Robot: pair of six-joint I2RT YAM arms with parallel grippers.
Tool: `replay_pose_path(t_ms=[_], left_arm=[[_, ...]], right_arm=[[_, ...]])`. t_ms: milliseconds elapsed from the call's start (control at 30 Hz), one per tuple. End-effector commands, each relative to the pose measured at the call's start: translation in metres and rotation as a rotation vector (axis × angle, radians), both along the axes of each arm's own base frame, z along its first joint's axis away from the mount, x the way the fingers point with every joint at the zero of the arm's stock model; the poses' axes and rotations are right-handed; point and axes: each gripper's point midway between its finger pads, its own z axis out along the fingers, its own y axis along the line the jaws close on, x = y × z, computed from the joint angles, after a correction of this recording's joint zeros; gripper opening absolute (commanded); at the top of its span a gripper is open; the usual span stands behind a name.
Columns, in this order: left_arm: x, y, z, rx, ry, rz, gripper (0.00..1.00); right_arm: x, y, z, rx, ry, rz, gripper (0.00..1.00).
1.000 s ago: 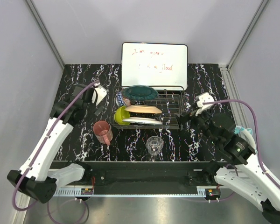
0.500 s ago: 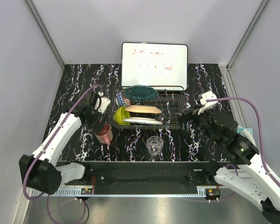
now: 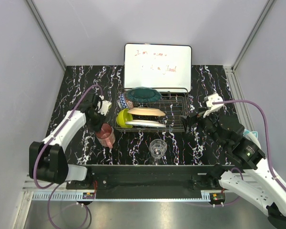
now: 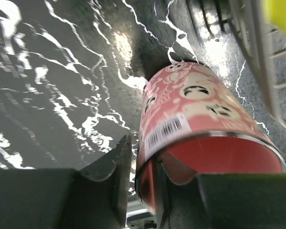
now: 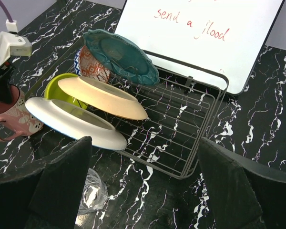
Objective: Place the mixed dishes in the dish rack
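On the left, near the table's left side, the left gripper (image 4: 145, 160) is pinched down on the rim of the pink mug (image 3: 105, 135). One finger is outside the mug's wall and the other inside. The mug stands on the table just left of the dish rack (image 3: 177, 107), so the step in hand looks like picking it up. The next move would be lifting it over the low wire side without knocking the dishes.

The rack's left half holds the lime-green bowl (image 3: 123, 118), red patterned bowl (image 3: 126, 99), teal plate (image 3: 143, 94), peach plate (image 3: 147, 112) and white plate (image 3: 145, 123), leaning together. Its right half holds nothing.

The clear glass (image 3: 158, 148) waits on the table, near of the rack. At the rack's right end, the right gripper (image 3: 190, 119) gapes wide, holding nothing.
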Motion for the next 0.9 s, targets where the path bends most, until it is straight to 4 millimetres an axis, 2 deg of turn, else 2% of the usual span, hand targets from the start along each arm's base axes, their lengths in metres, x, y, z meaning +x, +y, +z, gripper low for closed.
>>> replay_pose_path(t_ms=[0, 133, 300, 400, 467, 500, 600, 700, 733, 800, 833, 867], left_arm=[[0.007, -0.012, -0.007, -0.086, 0.010, -0.023, 0.27], [0.004, -0.015, -0.014, -0.098, 0.040, -0.054, 0.33], [0.001, -0.013, -0.029, -0.079, 0.075, -0.073, 0.33], [0.002, -0.011, -0.034, -0.072, 0.076, -0.087, 0.16], [0.000, -0.007, -0.038, -0.050, 0.083, -0.093, 0.00], [-0.002, -0.005, -0.038, -0.046, 0.085, -0.094, 0.00], [-0.002, 0.003, -0.025, -0.020, 0.025, -0.090, 0.00], [-0.004, 0.011, 0.001, 0.011, -0.047, -0.091, 0.00], [-0.009, 0.015, 0.015, 0.016, -0.081, -0.092, 0.00], [-0.005, 0.018, 0.047, 0.027, -0.163, -0.093, 0.00], [-0.012, 0.020, 0.067, 0.027, -0.204, -0.093, 0.00], [-0.008, 0.017, 0.095, 0.012, -0.280, -0.097, 0.00]], right_arm=[[-0.001, 0.004, 0.006, 0.006, 0.004, 0.019, 1.00], [0.002, 0.004, 0.005, -0.007, 0.004, 0.012, 1.00], [0.003, 0.004, 0.004, -0.012, 0.002, 0.006, 1.00], [0.003, 0.002, 0.006, -0.011, -0.003, 0.002, 1.00], [0.003, 0.001, 0.006, -0.011, -0.001, 0.000, 1.00], [0.003, 0.002, 0.006, -0.012, -0.001, 0.002, 1.00], [0.002, 0.003, 0.005, -0.008, 0.004, 0.007, 1.00], [0.003, 0.009, 0.005, 0.001, 0.019, 0.027, 1.00], [0.003, 0.012, 0.005, 0.011, 0.026, 0.031, 1.00], [0.005, 0.021, 0.010, 0.024, 0.035, 0.058, 1.00], [0.005, 0.025, 0.012, 0.040, 0.044, 0.066, 1.00], [0.005, 0.029, 0.015, 0.050, 0.053, 0.079, 1.00]])
